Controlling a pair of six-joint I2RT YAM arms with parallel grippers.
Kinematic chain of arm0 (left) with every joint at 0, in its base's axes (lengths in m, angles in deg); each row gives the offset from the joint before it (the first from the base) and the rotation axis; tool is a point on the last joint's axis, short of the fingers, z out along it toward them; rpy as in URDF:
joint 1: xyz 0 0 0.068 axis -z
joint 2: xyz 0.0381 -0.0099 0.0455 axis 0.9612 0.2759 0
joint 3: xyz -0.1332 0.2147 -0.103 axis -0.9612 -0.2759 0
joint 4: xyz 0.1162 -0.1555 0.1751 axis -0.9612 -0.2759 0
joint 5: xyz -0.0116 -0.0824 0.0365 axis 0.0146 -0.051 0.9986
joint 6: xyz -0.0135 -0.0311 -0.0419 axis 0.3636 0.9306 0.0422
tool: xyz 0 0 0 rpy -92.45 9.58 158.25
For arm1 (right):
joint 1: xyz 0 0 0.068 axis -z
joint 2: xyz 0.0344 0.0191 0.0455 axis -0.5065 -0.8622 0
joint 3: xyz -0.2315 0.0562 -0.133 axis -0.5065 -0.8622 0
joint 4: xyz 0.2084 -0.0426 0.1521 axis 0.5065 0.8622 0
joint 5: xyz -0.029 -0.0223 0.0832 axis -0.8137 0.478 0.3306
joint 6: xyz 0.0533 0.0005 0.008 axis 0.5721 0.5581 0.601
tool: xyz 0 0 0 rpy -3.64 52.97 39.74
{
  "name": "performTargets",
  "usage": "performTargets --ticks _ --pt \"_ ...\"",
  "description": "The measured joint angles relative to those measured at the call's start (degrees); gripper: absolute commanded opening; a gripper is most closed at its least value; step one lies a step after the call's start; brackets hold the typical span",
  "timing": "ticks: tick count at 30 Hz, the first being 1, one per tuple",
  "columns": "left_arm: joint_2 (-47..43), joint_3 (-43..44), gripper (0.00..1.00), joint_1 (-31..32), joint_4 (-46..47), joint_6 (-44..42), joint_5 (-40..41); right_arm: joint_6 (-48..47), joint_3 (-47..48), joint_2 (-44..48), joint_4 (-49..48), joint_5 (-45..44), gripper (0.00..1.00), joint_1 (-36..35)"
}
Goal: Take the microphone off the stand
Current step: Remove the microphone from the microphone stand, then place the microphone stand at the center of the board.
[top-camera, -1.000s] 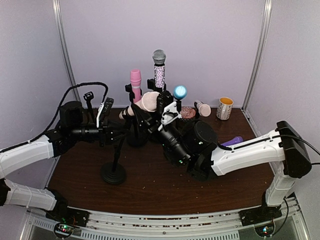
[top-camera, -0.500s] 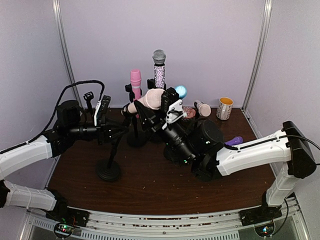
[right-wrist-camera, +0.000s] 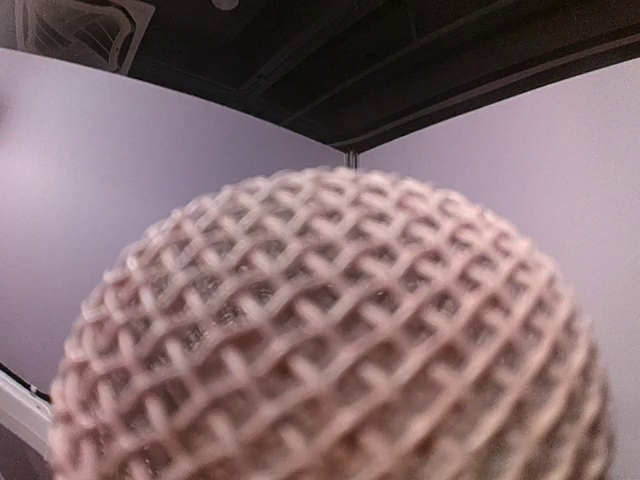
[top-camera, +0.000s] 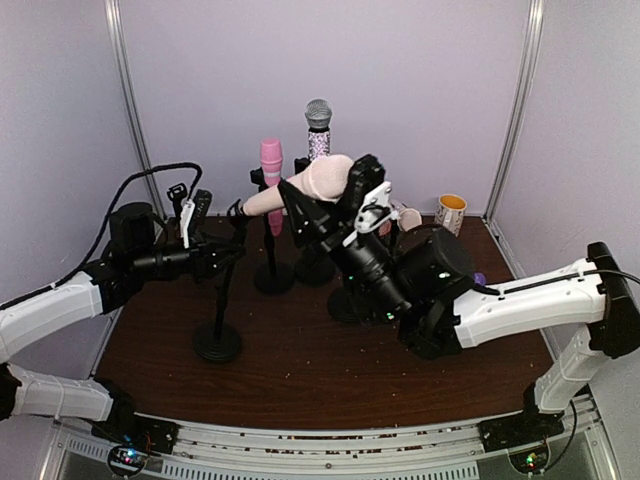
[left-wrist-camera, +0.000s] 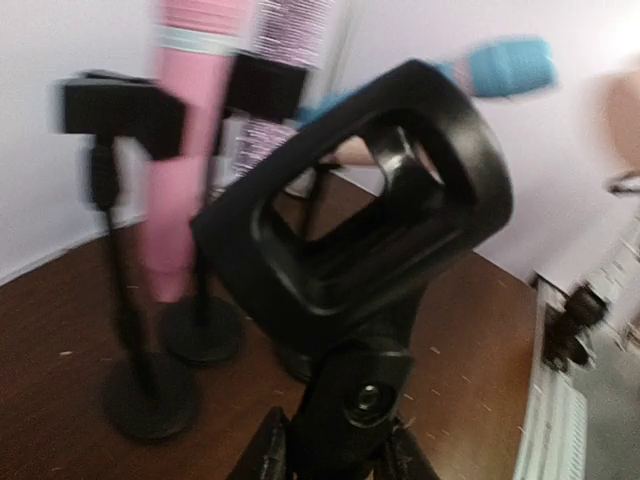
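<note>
While your left gripper (top-camera: 214, 258) stays clamped on the stand (top-camera: 221, 305) just under its clip (left-wrist-camera: 365, 210), your right gripper (top-camera: 330, 200), closed around the mic (top-camera: 322, 177), sits higher and farther back than a second ago. It holds the mic's head well above the table (top-camera: 300, 380). From the left wrist the clip now looks empty. From above, the mic's tail lies just beside it, and you cannot tell whether they touch. Treat the removal as nearly done, and draw the mic a little farther clear.
</note>
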Motion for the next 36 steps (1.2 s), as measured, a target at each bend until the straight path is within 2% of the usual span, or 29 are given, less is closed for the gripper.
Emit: performTargets --ticks 3,6,10,14,19,24,29,31,36 --pt "0.5 -0.2 0.00 -5.9 0.7 0.2 8.9 0.6 0.4 5.8 -2.9 1.5 0.00 -2.2" --pt "0.4 -0.2 0.00 -7.1 0.7 0.0 13.5 1.4 1.9 10.4 -5.7 3.1 0.00 -3.8" --pt "0.3 -0.2 0.00 -6.9 0.6 -0.9 15.0 1.9 2.1 13.0 -7.5 2.9 0.00 -3.8" --pt "0.0 -0.2 0.00 -6.9 0.1 -3.5 13.4 3.5 -1.2 15.0 -4.0 -1.6 0.00 -3.7" --pt "-1.0 0.1 0.00 -8.1 -2.1 -7.5 9.3 9.5 -10.9 23.8 7.5 -11.5 0.00 -3.6" --pt "-0.7 3.3 0.00 -13.2 -6.9 -9.7 4.7 21.9 -21.6 36.1 21.1 -21.4 0.00 -3.4" --pt "0.4 6.6 0.00 -17.5 -9.2 -11.8 1.7 40.0 -28.8 47.9 40.7 -30.9 0.00 -3.3" --pt "0.7 7.3 0.00 -17.8 -9.4 -12.7 1.0 44.8 -30.1 50.7 46.1 -33.5 0.00 -3.3" --pt "2.1 8.7 0.00 -17.9 -9.9 -15.4 -0.6 64.5 -30.8 54.9 66.3 -41.3 0.00 -0.7"
